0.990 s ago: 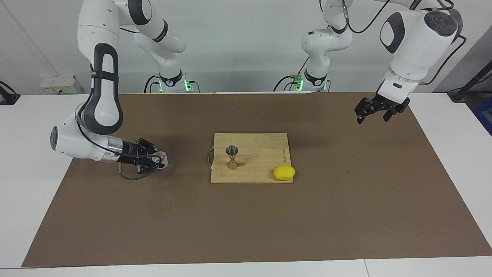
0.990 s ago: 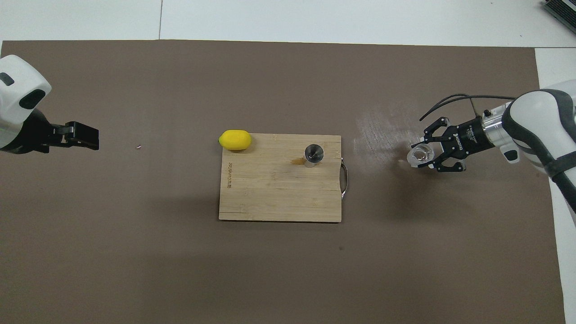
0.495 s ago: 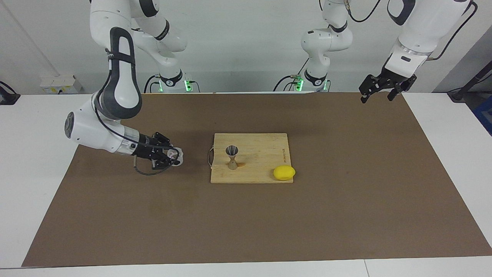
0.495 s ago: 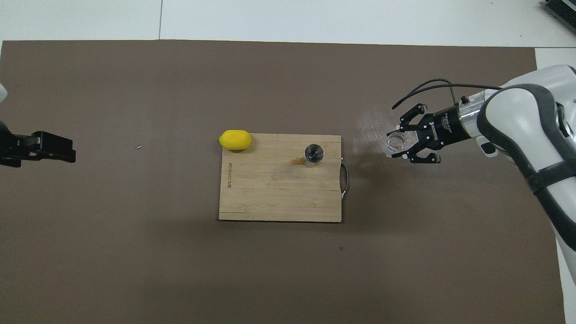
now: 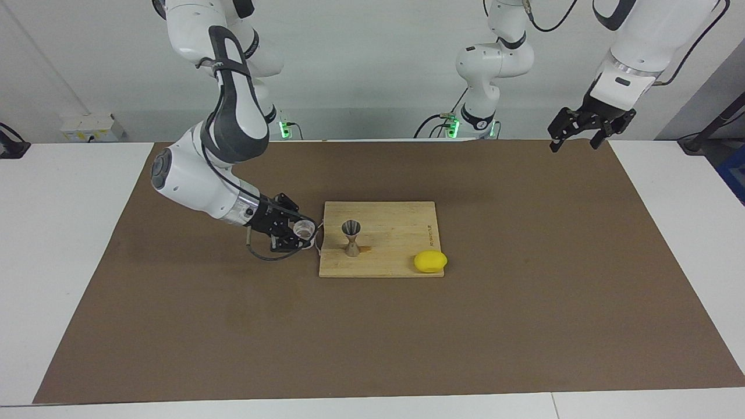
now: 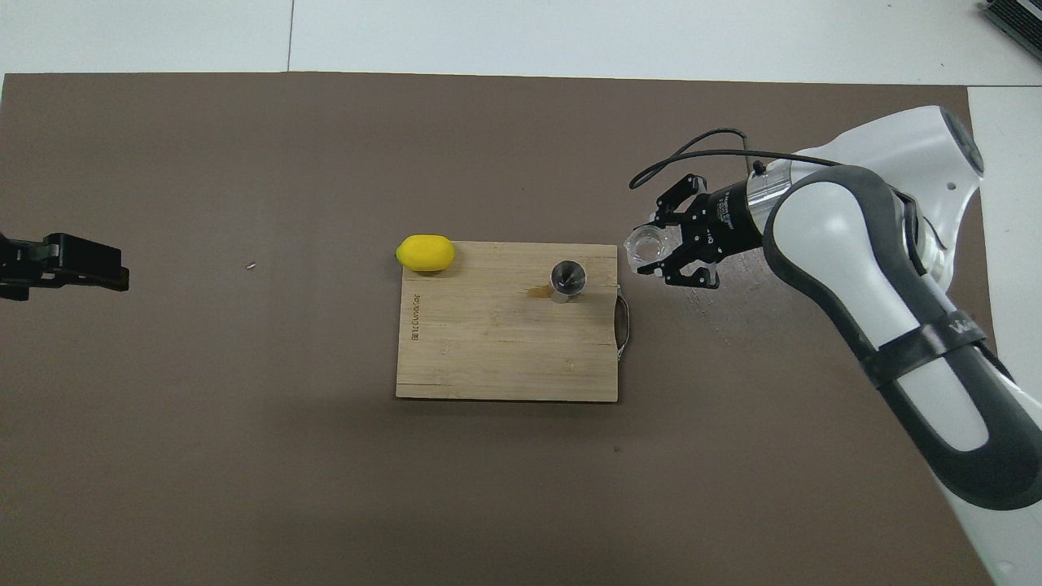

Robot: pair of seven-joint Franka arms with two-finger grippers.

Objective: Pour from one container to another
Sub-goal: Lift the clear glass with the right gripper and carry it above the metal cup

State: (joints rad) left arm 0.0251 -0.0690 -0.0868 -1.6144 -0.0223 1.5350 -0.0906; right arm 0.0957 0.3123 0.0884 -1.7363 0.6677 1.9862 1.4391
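A small clear glass cup (image 5: 303,228) (image 6: 646,244) hangs upright in my right gripper (image 5: 295,234) (image 6: 661,250), which is shut on it from the side. The cup is well above the mat, just past the handle end of the wooden board (image 5: 401,230) (image 6: 488,350). On that board stands the steel hourglass jigger (image 5: 351,238) (image 6: 567,278), a short gap from the cup. My left gripper (image 5: 573,145) (image 6: 114,267) is open and holds nothing, raised over the mat's edge at the left arm's end.
A yellow lemon (image 5: 430,261) (image 6: 425,252) lies at the board's corner farthest from the robots, toward the left arm's end. A small brownish wet spot sits on the board beside the jigger. A metal handle (image 5: 317,237) (image 6: 623,325) sticks out under the cup.
My right arm has carried the cup across the mat to the board's handle end. The left gripper has lifted and drawn back toward the robots' edge of the mat.
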